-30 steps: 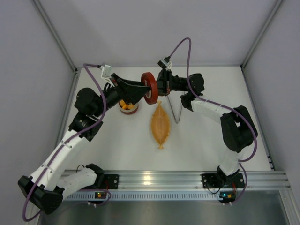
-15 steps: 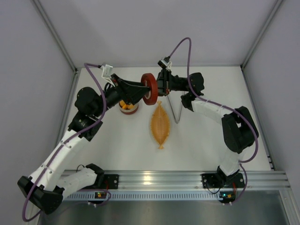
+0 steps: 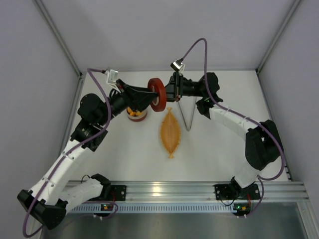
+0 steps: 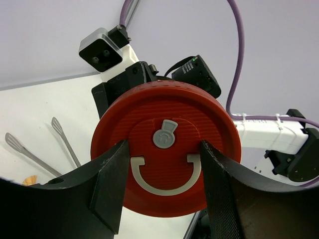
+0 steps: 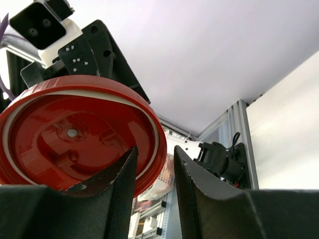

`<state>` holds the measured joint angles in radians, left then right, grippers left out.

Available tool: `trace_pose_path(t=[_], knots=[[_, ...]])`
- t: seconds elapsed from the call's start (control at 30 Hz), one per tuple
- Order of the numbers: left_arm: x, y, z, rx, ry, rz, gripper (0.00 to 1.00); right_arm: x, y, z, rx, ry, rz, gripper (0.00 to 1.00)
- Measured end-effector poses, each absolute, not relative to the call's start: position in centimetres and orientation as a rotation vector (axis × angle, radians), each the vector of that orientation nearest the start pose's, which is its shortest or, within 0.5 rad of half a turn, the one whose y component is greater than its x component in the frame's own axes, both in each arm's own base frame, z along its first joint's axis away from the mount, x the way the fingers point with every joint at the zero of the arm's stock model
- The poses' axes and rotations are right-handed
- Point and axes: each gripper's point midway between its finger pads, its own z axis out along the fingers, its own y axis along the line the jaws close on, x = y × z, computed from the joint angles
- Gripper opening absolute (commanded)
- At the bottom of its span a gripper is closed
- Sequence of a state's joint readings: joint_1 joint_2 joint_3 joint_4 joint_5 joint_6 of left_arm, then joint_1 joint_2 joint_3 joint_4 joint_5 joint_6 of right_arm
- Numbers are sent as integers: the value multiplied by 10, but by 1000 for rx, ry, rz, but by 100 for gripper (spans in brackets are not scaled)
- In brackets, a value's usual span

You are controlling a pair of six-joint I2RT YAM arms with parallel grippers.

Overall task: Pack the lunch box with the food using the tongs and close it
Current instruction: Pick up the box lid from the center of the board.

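Note:
The lunch box's red lid [image 3: 158,94] hangs on edge in the air above the back of the table. My left gripper [image 3: 151,96] is shut on it. In the left wrist view its jaws [image 4: 164,167] clamp the raised centre of the lid [image 4: 164,112] on both sides of the white mark. My right gripper [image 3: 167,92] stands open at the other face; the rim of the lid [image 5: 75,134] sits loosely between its fingers [image 5: 202,194]. The lunch box [image 3: 137,116] stands under my left arm, with orange food [image 3: 132,112] showing inside. The tongs [image 3: 187,115] lie on the table.
An orange leaf-shaped tray [image 3: 170,132] lies lengthways mid-table, just left of the tongs. Grey walls close in the back and both sides. A metal rail [image 3: 164,189] runs along the near edge.
My right gripper's jaws have parted and let go of the lid's rim. The left gripper kept its hold, and the lid shifted slightly to the left.

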<state>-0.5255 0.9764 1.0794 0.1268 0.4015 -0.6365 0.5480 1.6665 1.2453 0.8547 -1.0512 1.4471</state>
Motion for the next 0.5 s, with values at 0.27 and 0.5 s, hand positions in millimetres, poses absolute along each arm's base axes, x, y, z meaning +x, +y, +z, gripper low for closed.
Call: trace_pose_path(t=[0.27, 0.5], knots=[[246, -245, 437, 279, 1451, -1208, 0, 265, 359, 366, -459, 1802, 2005, 36], [248, -239, 446, 265, 1437, -1164, 0, 268, 349, 360, -391, 1871, 1862, 36]])
